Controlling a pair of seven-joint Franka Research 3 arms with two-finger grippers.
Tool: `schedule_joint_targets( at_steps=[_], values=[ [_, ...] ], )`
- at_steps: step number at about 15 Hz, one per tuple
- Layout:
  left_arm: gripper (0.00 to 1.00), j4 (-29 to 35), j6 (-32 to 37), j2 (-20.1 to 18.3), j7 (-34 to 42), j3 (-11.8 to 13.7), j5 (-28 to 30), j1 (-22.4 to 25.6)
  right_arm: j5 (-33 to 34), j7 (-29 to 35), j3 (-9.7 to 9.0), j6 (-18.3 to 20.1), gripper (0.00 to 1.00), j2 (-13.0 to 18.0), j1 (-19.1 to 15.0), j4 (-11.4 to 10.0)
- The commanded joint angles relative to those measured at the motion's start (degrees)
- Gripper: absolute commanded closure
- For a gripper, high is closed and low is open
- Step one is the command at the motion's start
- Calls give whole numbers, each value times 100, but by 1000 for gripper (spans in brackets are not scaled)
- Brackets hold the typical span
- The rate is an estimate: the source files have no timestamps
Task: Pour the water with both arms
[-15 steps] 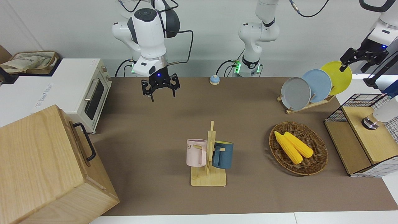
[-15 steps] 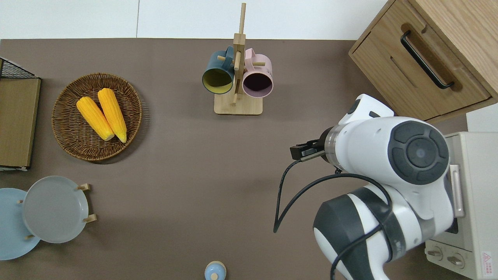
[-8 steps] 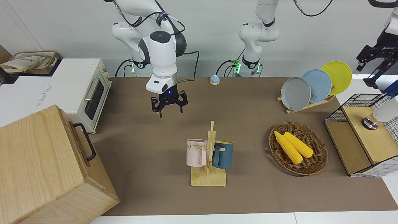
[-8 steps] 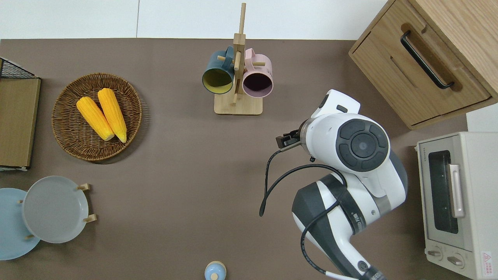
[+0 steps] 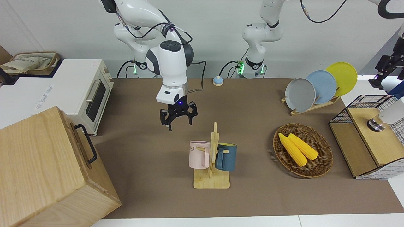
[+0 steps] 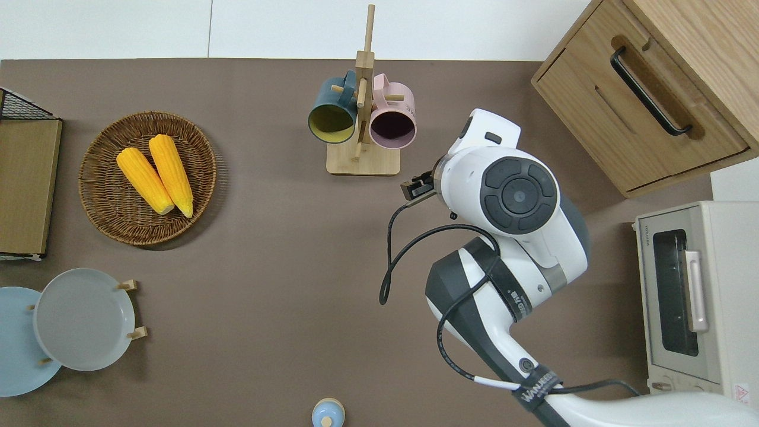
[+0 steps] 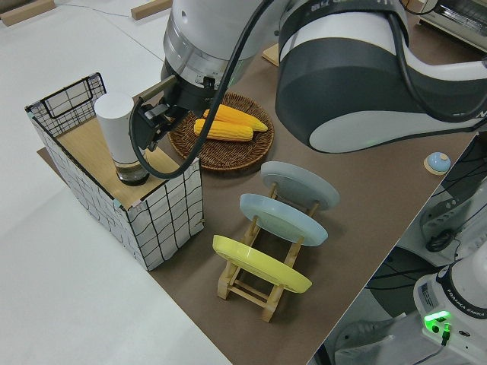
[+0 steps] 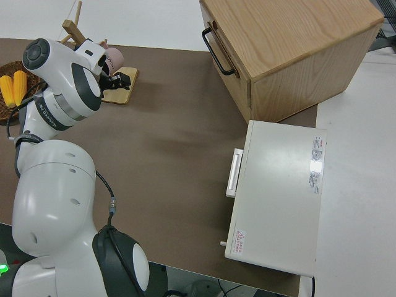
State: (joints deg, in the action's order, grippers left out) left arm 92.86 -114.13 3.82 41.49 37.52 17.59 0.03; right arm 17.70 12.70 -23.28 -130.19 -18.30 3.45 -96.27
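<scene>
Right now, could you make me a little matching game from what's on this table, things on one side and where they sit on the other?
Things:
1. corn
2. pink mug
3. grey plate
4. white bottle

Places:
A. hung on the wooden stand
B. on the wire crate's wooden top
C. in the basket
D. upright in the rack

Pairs: 1-C, 2-A, 3-D, 4-B

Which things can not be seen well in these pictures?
- Right gripper: overhead view, hidden under its own arm.
- Left gripper: front view, partly cut by the edge; it is open.
- White bottle: not visible in the overhead view.
- Pink mug: right side view, mostly behind the arm.
</scene>
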Motion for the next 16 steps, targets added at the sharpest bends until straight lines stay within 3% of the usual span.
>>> schedule_joint_targets(
  at_steps=[1, 2, 7, 10, 16],
  values=[
    [9, 547, -907, -39, 342, -8, 656, 6, 313, 136, 17, -42, 38, -691, 95, 853],
    [9, 627, -1118, -4, 456, -17, 875, 6, 366, 136, 34, -42, 38, -841, 191, 1047],
    [9, 654, -1515, 356, 1317, -17, 1966, 156, 559, 127, 253, -331, 101, -1061, 332, 1233],
    [9, 689, -1664, 514, 1703, -17, 2388, 173, 630, 136, 359, -297, 151, -1237, 446, 1584],
    [9, 865, -2148, 751, 2187, -87, 2827, 173, 630, 118, 535, -235, 419, -1483, 648, 2068]
  ],
)
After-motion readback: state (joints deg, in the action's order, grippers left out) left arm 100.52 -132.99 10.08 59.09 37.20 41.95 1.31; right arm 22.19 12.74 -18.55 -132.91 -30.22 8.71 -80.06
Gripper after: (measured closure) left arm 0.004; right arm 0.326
